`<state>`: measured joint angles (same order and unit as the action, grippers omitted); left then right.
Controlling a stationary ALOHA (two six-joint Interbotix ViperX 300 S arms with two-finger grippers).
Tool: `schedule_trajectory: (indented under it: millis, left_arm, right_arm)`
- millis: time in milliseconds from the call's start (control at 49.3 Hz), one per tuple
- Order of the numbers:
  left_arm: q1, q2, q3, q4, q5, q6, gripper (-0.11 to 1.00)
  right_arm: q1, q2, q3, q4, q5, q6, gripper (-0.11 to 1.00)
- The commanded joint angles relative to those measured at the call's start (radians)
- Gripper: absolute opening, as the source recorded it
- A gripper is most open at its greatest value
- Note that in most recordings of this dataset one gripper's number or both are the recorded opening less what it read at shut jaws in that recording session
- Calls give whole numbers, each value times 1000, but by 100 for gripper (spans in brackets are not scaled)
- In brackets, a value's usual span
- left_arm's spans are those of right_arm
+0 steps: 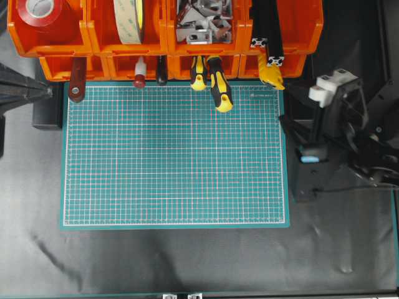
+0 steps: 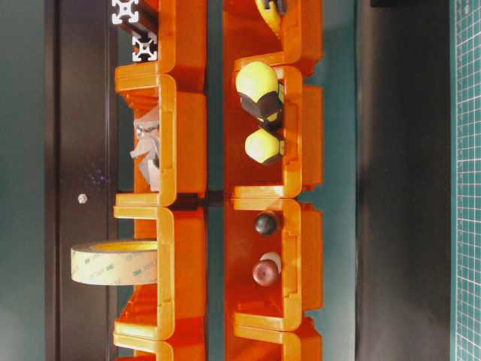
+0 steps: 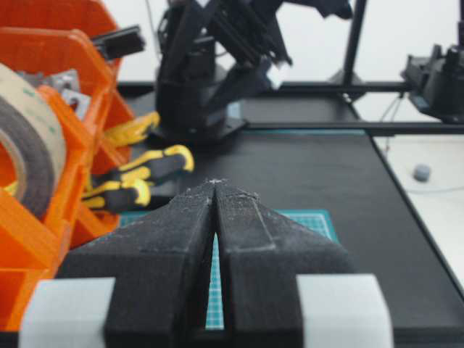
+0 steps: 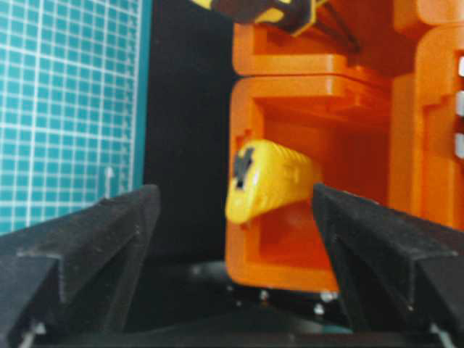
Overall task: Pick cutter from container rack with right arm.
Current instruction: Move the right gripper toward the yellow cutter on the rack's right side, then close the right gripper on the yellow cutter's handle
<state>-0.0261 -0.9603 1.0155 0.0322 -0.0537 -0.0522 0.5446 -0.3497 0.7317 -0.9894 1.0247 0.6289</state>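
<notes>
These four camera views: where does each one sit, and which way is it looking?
Overhead: above the table, looking down on green mat, container rack, right arm.
Table-level: low, image turned sideways, facing the rack's bin fronts; no robot visible.
Left wrist: behind the closed left gripper, looking across the table.
Right wrist: between open fingers, facing the cutter.
Shared: the cutter, overhead and right wrist.

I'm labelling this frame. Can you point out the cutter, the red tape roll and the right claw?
cutter (image 4: 267, 181): right wrist view, ribbed yellow body.
red tape roll (image 1: 43, 14): overhead view, top face.
right claw (image 4: 235, 217): right wrist view, gap midway between fingertips.
</notes>
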Motion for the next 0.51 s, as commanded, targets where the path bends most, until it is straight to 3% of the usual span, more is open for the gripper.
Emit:
schedule_trajectory:
  millis: [0, 101, 487]
  left_arm:
    - [3, 5, -26, 3, -5, -3, 0]
    - [3, 6, -26, 3, -3, -3, 0]
    - [-8, 9, -25, 3, -5, -3, 0]
  right_arm:
    - [-26, 8, 5, -41, -35, 23, 81]
    - [-52, 29, 23, -78, -49, 46, 75]
    - [-124, 61, 61, -121, -58, 114, 75]
